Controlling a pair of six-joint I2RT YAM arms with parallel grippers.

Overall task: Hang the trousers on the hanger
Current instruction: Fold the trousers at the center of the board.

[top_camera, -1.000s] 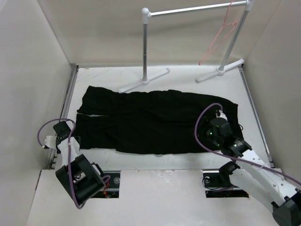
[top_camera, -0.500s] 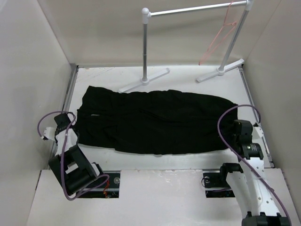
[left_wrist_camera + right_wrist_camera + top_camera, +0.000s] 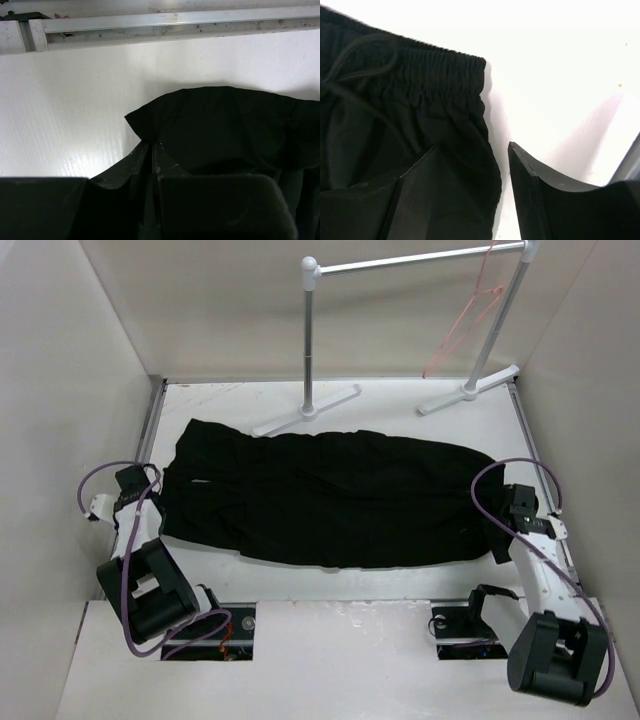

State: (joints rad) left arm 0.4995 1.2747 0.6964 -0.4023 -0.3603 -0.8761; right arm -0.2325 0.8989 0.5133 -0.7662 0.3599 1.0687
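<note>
Trousers (image 3: 330, 500) gathered into 1 dark band, an arm at each end

1 second ago the 2 legs lay split at the left end; they now lie together flat on the surface (image 3: 400, 415). The right gripper (image 3: 472, 150) has swung out to the waistband, jaws spread across its edge. The left gripper (image 3: 150, 145) has its jaws pressed together, seemingly pinching the hem. The hanger (image 3: 465, 320) hangs well apart on the rack (image 3: 420, 258), so the lift probably comes next.
</note>
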